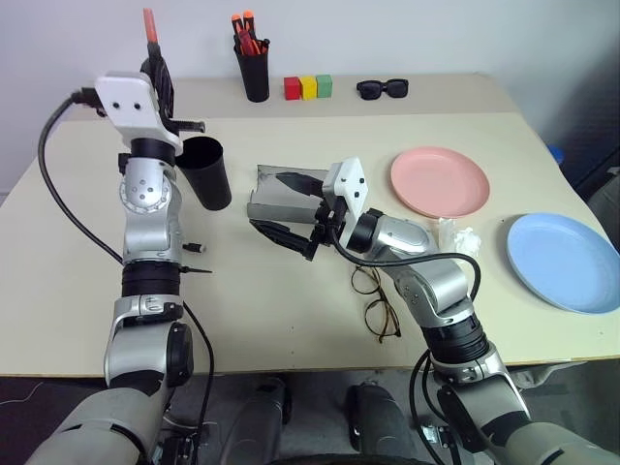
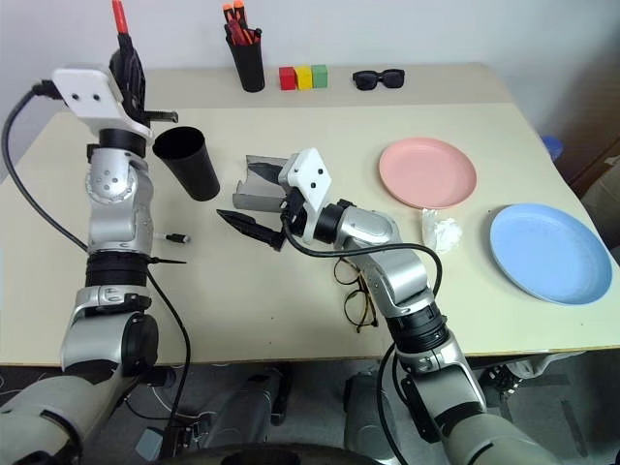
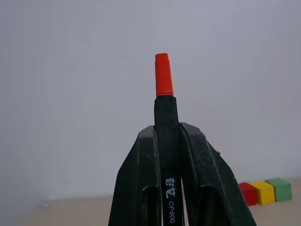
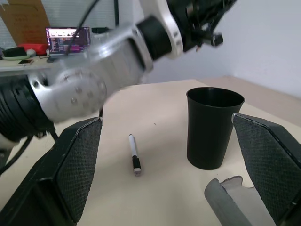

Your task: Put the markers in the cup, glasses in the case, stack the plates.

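A: What sits on the tabletop (image 1: 291, 320), biggest first?
B: The blue plate (image 1: 565, 262) lies near the right edge, the pink plate (image 1: 439, 181) apart from it, farther back. The black cup (image 1: 207, 171) stands upright beside the grey case (image 1: 276, 194), which lies open. The glasses (image 1: 374, 300) lie in front of the right arm.
A: And the tools?
B: The left tool (image 3: 167, 155) is raised, clamped on the red-capped marker (image 3: 163, 81), cap up. The right tool (image 1: 291, 208) gapes wide, empty, over the case. The white marker (image 4: 134, 154) lies flat near the cup.
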Motion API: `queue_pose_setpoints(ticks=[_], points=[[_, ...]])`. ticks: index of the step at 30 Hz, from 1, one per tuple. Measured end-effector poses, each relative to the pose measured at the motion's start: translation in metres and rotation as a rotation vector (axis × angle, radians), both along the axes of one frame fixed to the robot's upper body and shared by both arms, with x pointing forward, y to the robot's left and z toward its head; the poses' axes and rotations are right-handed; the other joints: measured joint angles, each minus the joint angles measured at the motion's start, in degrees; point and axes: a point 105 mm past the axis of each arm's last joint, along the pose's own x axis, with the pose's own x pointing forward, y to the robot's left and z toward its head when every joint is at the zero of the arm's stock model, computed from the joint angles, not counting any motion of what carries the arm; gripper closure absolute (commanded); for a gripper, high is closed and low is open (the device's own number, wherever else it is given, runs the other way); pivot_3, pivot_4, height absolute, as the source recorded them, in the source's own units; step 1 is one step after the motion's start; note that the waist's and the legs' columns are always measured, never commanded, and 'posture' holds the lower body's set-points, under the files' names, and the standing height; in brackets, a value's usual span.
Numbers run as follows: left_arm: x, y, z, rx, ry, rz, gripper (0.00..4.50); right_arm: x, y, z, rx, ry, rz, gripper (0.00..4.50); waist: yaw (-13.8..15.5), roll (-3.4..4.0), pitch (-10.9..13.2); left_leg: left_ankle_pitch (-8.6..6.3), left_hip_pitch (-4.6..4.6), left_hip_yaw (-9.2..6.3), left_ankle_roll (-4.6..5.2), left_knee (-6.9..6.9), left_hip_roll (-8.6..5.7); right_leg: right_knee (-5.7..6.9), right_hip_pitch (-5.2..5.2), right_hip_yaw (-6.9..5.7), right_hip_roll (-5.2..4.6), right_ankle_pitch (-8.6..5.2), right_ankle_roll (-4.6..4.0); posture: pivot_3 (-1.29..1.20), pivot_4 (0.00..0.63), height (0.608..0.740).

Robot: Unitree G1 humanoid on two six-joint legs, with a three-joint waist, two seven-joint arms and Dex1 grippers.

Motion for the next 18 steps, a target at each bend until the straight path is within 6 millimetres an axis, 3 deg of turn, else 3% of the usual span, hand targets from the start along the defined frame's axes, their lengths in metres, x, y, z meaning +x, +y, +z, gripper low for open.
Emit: queue_pose_setpoints(ticks=[6,18], points=[[0.004,-0.002,-0.016,-0.016,0.002,-0.005,4.47,0.0,-0.001,0.001,0.001,-0.005,-0.008,0.0,-0.1,0.0,0.0,0.0,0.0,0.03,0.0,0.0,0.0,0.01,0.01,-0.02,0.01,0.0,0.01,0.0,0.15,0.74],[0.008,-0.005,-0.028,-0.03,0.023,-0.014,4.47,0.0,-0.001,0.001,0.002,-0.004,-0.012,0.0,-0.1,0.0,0.0,0.0,0.0,0.03,0.01,0.0,0.0,0.02,0.01,-0.03,0.02,0.0,0.01,0.0,0.15,0.74]])
